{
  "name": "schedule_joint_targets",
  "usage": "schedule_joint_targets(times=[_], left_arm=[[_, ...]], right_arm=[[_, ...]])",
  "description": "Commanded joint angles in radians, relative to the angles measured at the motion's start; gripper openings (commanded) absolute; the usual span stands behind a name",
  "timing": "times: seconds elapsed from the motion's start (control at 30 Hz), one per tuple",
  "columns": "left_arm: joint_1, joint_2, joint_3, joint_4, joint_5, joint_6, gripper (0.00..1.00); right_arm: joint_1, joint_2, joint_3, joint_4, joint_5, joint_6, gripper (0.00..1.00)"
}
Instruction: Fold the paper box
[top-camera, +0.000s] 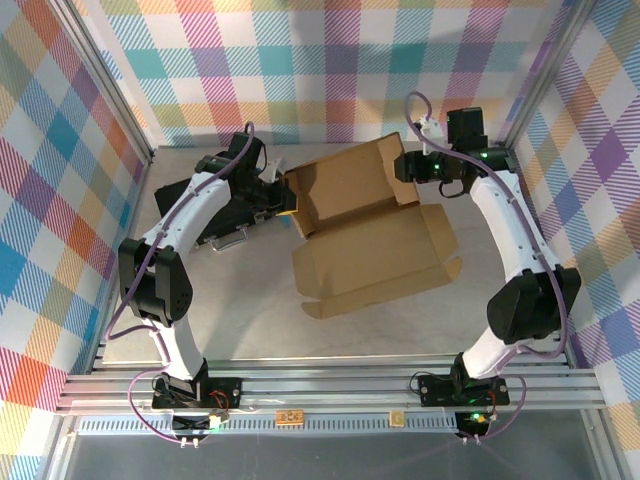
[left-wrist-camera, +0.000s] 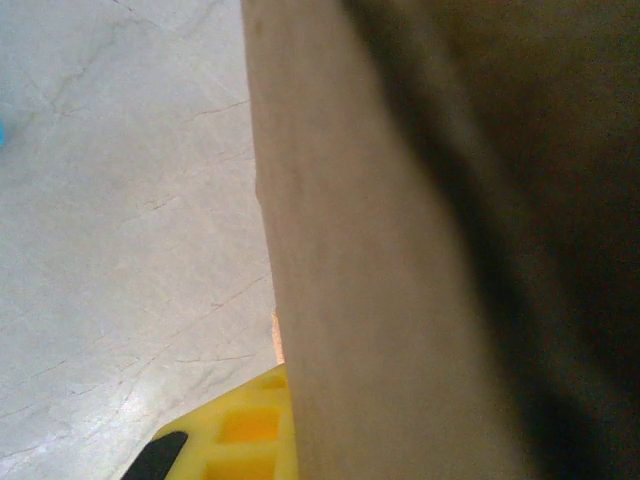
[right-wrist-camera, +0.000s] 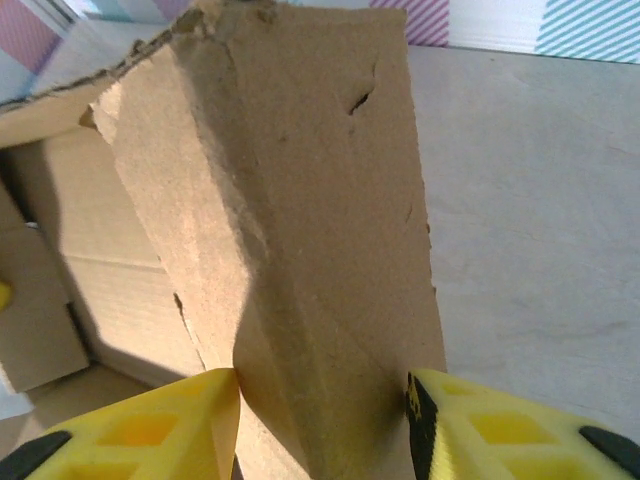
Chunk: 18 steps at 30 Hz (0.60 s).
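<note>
The paper box (top-camera: 370, 250) is brown corrugated cardboard lying mid-table, its wide front panel flat and its rear part raised. My left gripper (top-camera: 290, 197) is shut on the box's left rear edge. In the left wrist view the cardboard (left-wrist-camera: 420, 250) hides most of the jaws, and one yellow finger (left-wrist-camera: 235, 435) presses against it. My right gripper (top-camera: 403, 165) is closing on the right rear flap. In the right wrist view both yellow fingers (right-wrist-camera: 150, 430) are on either side of that bent flap (right-wrist-camera: 280, 200), and the gripper (right-wrist-camera: 325, 400) is not yet shut on it.
A black rectangular case (top-camera: 180, 195) lies on the table under my left arm, left of the box. Plaid walls close in the back and both sides. Aluminium rails (top-camera: 330, 385) run along the near edge by the arm bases.
</note>
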Motion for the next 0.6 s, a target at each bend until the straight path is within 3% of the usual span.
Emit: schedule_joint_targets(times=[0.0, 0.2, 0.4, 0.57], left_arm=[[0.001, -0.034, 0.034, 0.004, 0.035, 0.0, 0.0], [0.001, -0.041, 0.034, -0.001, 0.028, 0.0, 0.0], [-0.001, -0.042, 0.031, -0.008, 0.023, 0.001, 0.0], [-0.002, -0.041, 0.033, -0.007, 0.021, -0.001, 0.0]], right_arm=[[0.028, 0.03, 0.029, -0.018, 0.094, -0.038, 0.46], [0.081, 0.061, 0.041, -0.021, 0.246, -0.077, 0.32], [0.134, 0.052, 0.033, 0.002, 0.459, -0.081, 0.0], [0.136, 0.033, 0.008, 0.03, 0.472, -0.087, 0.0]])
